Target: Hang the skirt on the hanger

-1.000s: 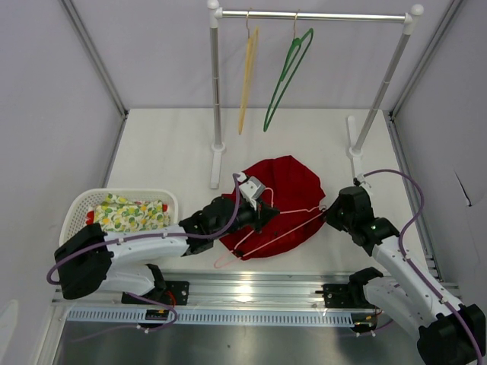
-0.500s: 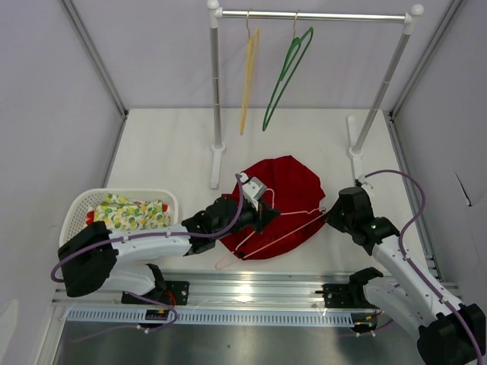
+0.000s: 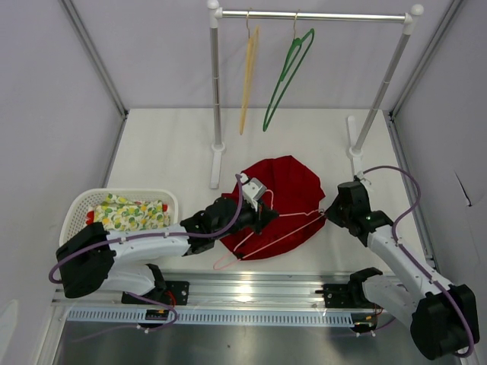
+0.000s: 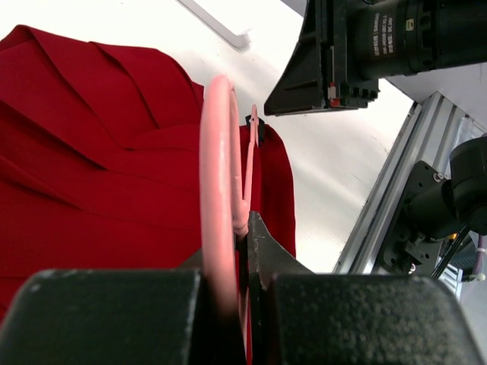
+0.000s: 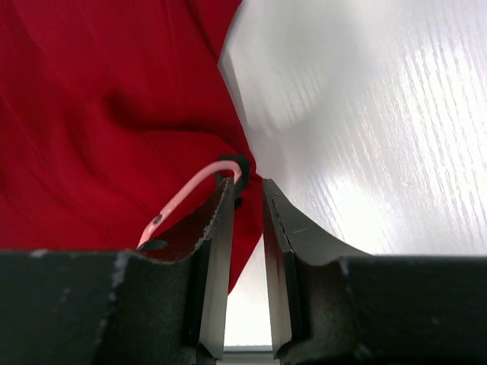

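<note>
The deep-red skirt [image 3: 293, 182] lies spread on the table. The pale pink hanger [image 3: 281, 234] lies across its near part, hook toward the back. My left gripper [image 3: 262, 214] is shut on the hanger's wire [image 4: 217, 190] over the skirt [image 4: 91, 152]. My right gripper [image 3: 327, 215] is at the skirt's right edge, by the hanger's right end. In the right wrist view its jaws [image 5: 249, 186] stand a narrow gap apart. The skirt's edge [image 5: 114, 114] shows between them. The hanger's end [image 5: 186, 190], with a small black clip, touches the left fingertip.
A white basket [image 3: 84, 201] holding a floral cloth [image 3: 129, 213] stands at the front left. A clothes rack [image 3: 319, 15] at the back carries a yellow hanger [image 3: 247, 76] and a green hanger [image 3: 285, 72]. Its feet [image 3: 217, 163] stand just behind the skirt.
My right arm has swung a little and its gripper has edged left to the hanger's right end. My left gripper, still on the hanger, has barely moved.
</note>
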Controlling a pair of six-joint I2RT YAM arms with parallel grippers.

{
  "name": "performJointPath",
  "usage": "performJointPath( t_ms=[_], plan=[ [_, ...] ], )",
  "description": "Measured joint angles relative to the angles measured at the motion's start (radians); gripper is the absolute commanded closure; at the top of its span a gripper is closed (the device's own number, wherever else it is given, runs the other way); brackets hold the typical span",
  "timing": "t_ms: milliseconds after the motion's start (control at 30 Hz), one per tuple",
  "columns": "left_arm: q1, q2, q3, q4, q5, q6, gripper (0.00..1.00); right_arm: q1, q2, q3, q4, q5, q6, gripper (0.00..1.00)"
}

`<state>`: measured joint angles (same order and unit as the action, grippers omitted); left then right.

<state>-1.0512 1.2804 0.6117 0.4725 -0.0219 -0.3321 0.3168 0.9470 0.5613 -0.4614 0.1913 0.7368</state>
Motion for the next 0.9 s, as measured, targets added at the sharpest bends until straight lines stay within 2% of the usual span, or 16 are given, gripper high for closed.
performJointPath(
  t_ms=[333,500,733,900],
  plan=[
    [0.0,0.0,0.0,-0.023,0.001,0.0,1.0,-0.031,0.043,-0.005,0.071,-0.027,-0.013,0.83],
    [0.0,0.0,0.0,-0.03,0.001,0.0,1.0,-0.031,0.043,-0.041,0.09,-0.045,-0.014,0.82],
    [0.0,0.0,0.0,-0.034,0.002,0.0,1.0,-0.031,0.021,-0.108,0.099,-0.06,-0.013,0.76],
    [0.0,0.0,0.0,-0.039,0.003,0.0,1.0,-0.031,0.011,-0.123,0.121,-0.069,-0.012,0.77]
  ],
)
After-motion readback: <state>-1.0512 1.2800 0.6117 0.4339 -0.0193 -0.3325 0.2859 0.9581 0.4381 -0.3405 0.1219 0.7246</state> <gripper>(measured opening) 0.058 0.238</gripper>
